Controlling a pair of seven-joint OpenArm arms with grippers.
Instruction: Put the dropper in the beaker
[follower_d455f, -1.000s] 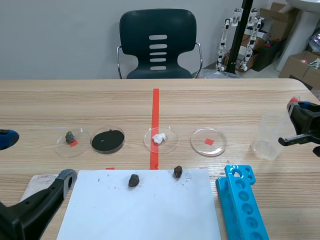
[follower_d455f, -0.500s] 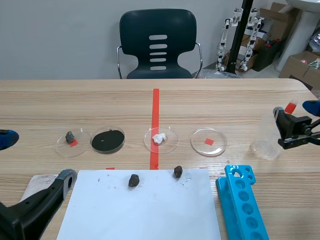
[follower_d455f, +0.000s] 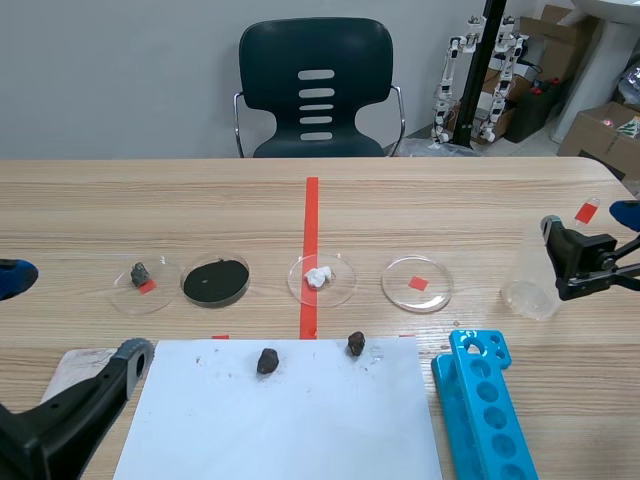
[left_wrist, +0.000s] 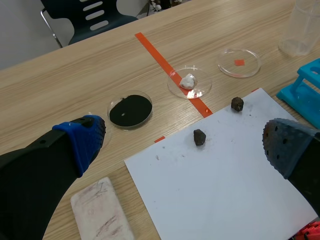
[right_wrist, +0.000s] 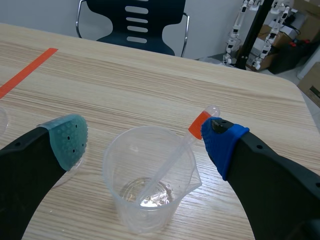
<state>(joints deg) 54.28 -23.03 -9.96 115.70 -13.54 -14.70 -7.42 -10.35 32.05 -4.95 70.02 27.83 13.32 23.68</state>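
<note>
The clear plastic beaker (right_wrist: 150, 185) stands upright on the table directly under my right gripper (right_wrist: 145, 140). The dropper (right_wrist: 172, 157) leans inside it, tip on the beaker's floor and its red-banded bulb (right_wrist: 200, 121) sticking out over the rim beside my blue-padded finger. That gripper is open, with one finger on either side of the beaker and neither pad touching the dropper. In the scene view the beaker (follower_d455f: 528, 272) is at the far right, with the dropper's red top (follower_d455f: 586, 211) above it. My left gripper (left_wrist: 185, 145) hangs open to the left of the white sheet (left_wrist: 225, 180).
Two dark stones (follower_d455f: 267, 360) (follower_d455f: 355, 344) lie on the white sheet (follower_d455f: 280, 420). Several petri dishes (follower_d455f: 321, 278) line the table's middle. A blue tube rack (follower_d455f: 485, 410) sits at the front right and a worn block (left_wrist: 100, 215) at the front left.
My right gripper has opened and let go of the dropper, which now rests leaning in the beaker. The gripper stayed in place. The left arm kept still.
</note>
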